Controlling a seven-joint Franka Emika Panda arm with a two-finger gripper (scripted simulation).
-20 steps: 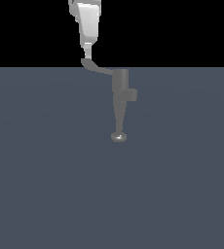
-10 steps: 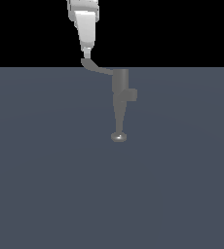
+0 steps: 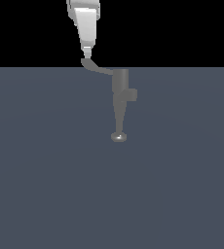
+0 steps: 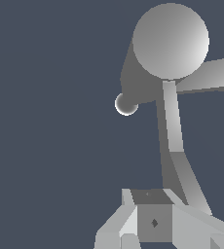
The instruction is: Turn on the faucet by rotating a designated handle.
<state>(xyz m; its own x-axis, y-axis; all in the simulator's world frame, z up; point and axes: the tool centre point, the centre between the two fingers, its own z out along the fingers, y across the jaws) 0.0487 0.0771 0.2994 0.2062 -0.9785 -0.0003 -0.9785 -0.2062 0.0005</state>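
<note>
The grey faucet (image 3: pixel 120 83) stands on the dark floor, its boxy side block toward the exterior view's right and its tapering spout ending in a shiny tip (image 3: pixel 119 137). The thin bent handle (image 3: pixel 97 67) juts from the body toward the exterior view's left. My white gripper (image 3: pixel 86 52) hangs straight over the handle's flattened end, fingers together, tip at or just above the paddle. In the wrist view the faucet's round top (image 4: pixel 171 41) and spout tip (image 4: pixel 126 104) show, and the handle (image 4: pixel 173 131) runs down to my gripper (image 4: pixel 153 200), shut with nothing between its fingers.
The flat dark grey floor (image 3: pixel 46 185) spreads around the faucet. A black background lies behind the gripper. Nothing else stands in view.
The gripper has shifted very slightly up and toward the exterior view's right above the handle's end. The handle and spout look unmoved.
</note>
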